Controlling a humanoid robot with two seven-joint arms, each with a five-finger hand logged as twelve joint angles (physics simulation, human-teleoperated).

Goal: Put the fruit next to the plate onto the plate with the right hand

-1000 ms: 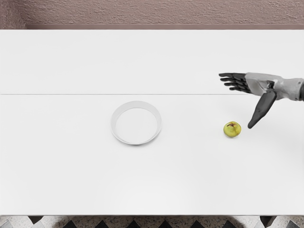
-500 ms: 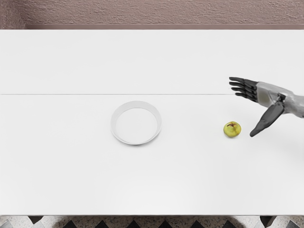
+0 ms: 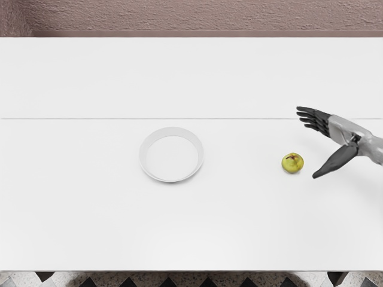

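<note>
A small yellow-green apple [image 3: 292,162] lies on the white table, well to the right of the white plate [image 3: 172,133]. My right hand [image 3: 314,143] comes in from the right edge and hovers just right of the apple, not touching it. It is open, the four fingers [image 3: 310,116] spread toward the left and the thumb pointing down-left toward the fruit. The plate holds nothing. The left arm is out of view.
The white table [image 3: 90,209] fills most of the view, with a thin seam line across it above the plate. A textured brown wall runs along the far edge. A checkered floor shows below the near edge.
My right hand has drawn back to the right and dropped lower, ending closer to table level beside the apple. The apple and plate have not moved.
</note>
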